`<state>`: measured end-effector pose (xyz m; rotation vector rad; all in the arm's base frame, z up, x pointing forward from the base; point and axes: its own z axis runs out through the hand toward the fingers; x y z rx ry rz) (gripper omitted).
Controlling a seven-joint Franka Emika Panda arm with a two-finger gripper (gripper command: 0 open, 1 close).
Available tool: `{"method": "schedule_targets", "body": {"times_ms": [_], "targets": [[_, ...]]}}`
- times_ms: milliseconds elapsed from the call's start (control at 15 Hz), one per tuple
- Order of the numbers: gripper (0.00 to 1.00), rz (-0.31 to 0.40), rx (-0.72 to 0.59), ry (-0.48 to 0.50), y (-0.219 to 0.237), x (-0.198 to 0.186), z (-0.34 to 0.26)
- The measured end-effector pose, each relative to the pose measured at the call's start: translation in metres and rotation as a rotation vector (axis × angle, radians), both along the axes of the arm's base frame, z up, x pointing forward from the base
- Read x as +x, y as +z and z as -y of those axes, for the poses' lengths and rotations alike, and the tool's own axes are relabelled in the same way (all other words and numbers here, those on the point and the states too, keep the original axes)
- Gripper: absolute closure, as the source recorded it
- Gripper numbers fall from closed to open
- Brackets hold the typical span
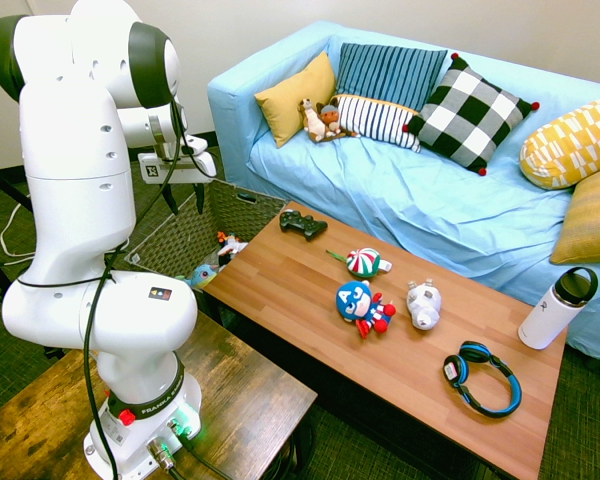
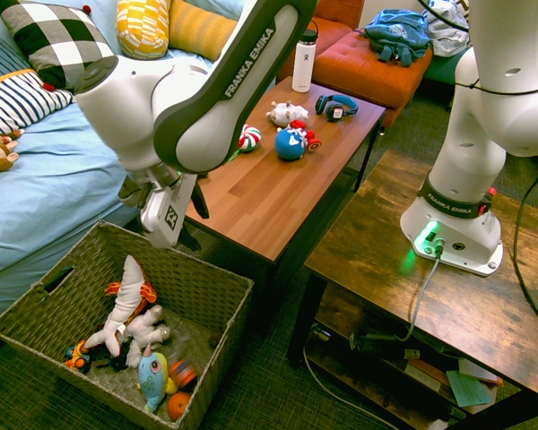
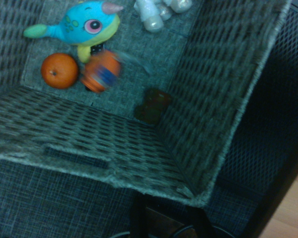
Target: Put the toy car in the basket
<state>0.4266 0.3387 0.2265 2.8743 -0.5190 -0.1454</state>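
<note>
My claw point(image 1: 186, 200) is spread, holding nothing, above the basket point(image 2: 232, 315). Below it, inside the basket, I see the toy car point(image 3: 102, 71), blurred in the wrist view, between an orange fruit point(image 3: 59, 71) and the basket's far contents.

The white arm point(image 1: 75, 170) has dark-edged rounded joints, FRANKA EMIKA lettering and 1 red button.

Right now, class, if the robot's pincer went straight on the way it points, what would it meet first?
The pincer points downward, so probably the woven wicker basket; whether rim, wall or inside, the depth leaves unclear.
</note>
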Motion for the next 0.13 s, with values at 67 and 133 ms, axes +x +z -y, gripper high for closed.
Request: {"method": "schedule_targets", "body": {"times_ms": [67, 133], "targets": [[0.00, 0.006, 0.024, -0.022, 0.002, 0.004, 0.030], [0.00, 0.013, 0.047, -0.045, 0.003, 0.008, 0.062]]}}
